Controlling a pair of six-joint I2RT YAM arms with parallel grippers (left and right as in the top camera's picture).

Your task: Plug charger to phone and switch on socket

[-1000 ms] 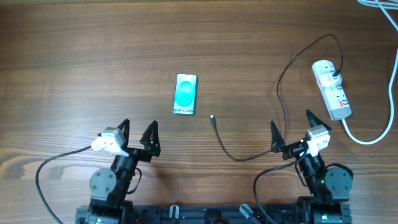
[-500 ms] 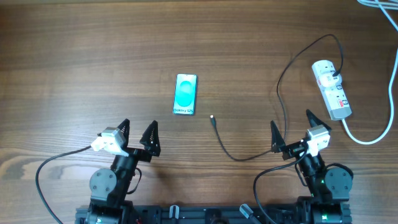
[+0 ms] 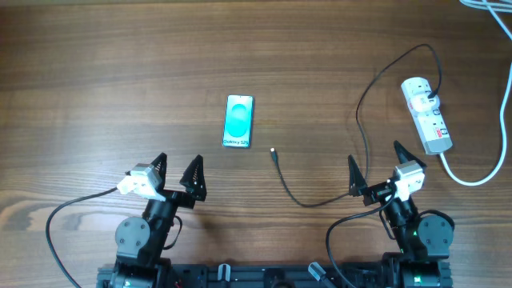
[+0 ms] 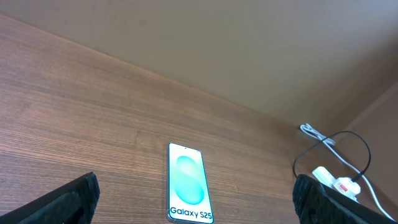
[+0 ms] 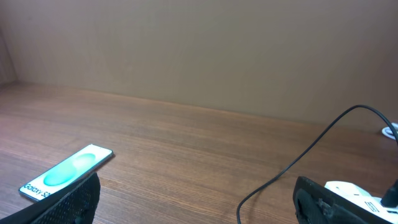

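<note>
The phone (image 3: 238,121), turquoise screen up, lies flat left of the table's middle. The charger (image 3: 298,197) is a thin black cable; its dark tip (image 3: 274,151) rests to the right of the phone and apart from it. From there it loops back to a black plug on the white socket (image 3: 426,114) at the far right. My left gripper (image 3: 178,164) stands open below the phone, with nothing between its fingers (image 4: 68,199). My right gripper (image 3: 374,156) is open and empty beside the cable loop, left of the socket (image 5: 351,190). The phone (image 4: 188,186) lies ahead between the left fingers.
A thick white cord (image 3: 480,172) curves from the socket off the right edge and reappears at the top right corner. The arms' own black cables (image 3: 72,208) trail near the front edge. A plain wall rises behind the table.
</note>
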